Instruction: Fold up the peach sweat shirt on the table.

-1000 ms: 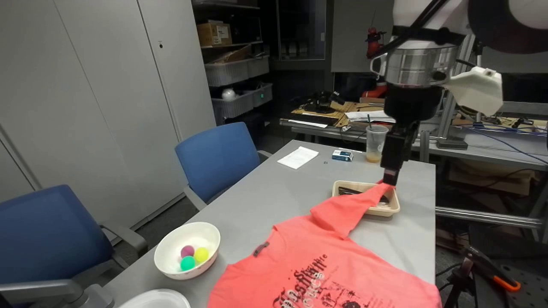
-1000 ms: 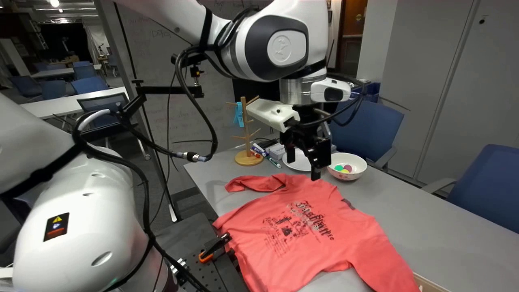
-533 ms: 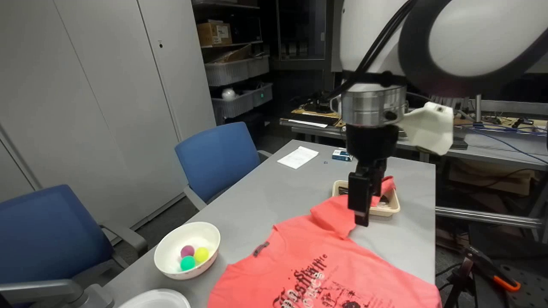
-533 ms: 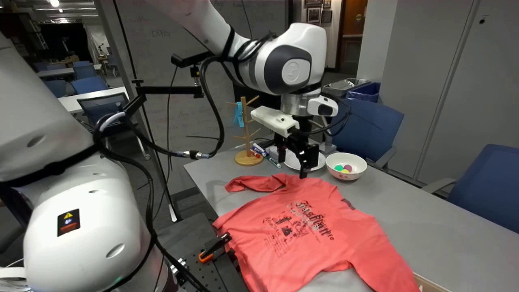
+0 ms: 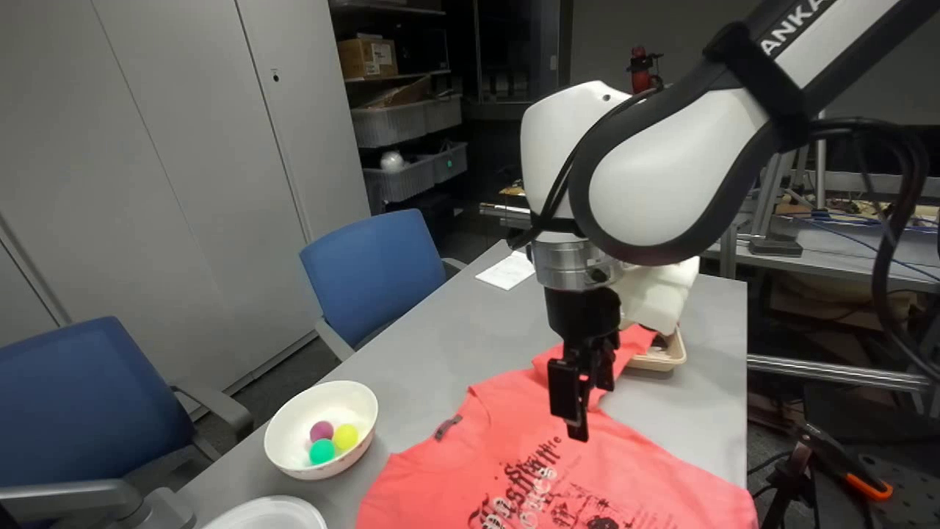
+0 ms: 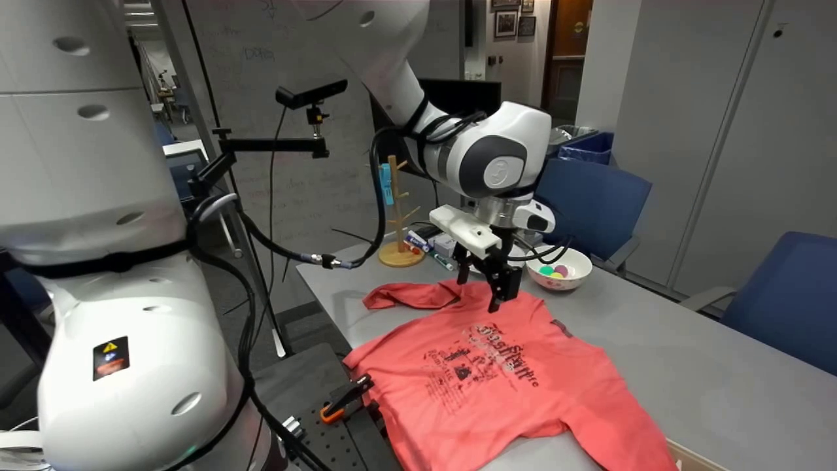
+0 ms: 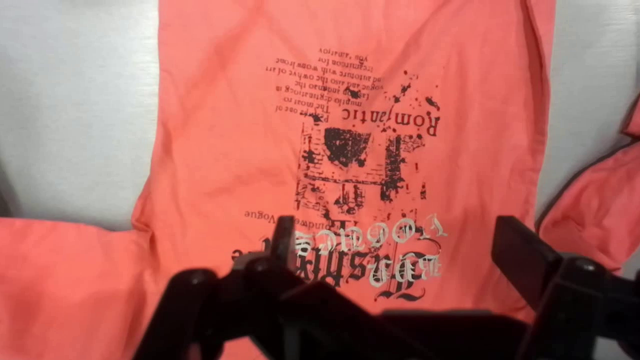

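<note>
The peach sweat shirt (image 5: 514,441) lies spread front side up on the grey table (image 5: 433,338), also in an exterior view (image 6: 523,392). Its dark lettering fills the middle of the wrist view (image 7: 345,165). One sleeve (image 6: 412,296) is bent back on the table. The other sleeve (image 6: 614,412) stretches out towards a tan tray. My gripper (image 5: 593,411) points down above the shirt, over its upper part in an exterior view (image 6: 478,296). In the wrist view the fingers (image 7: 394,227) are wide apart with nothing between them. The shirt's lower end is cut off in an exterior view.
A white bowl (image 5: 323,430) with coloured balls and a white plate (image 5: 268,514) stand beside the shirt. The tan tray (image 5: 657,360) lies under a sleeve. A wooden stand (image 6: 400,252) and markers are at a table end. An orange-handled clamp (image 6: 333,412) is at the near edge.
My gripper has come down closer to the shirt and, in an exterior view, moved left away from above the tray. It stays open. The shirt has not moved.
</note>
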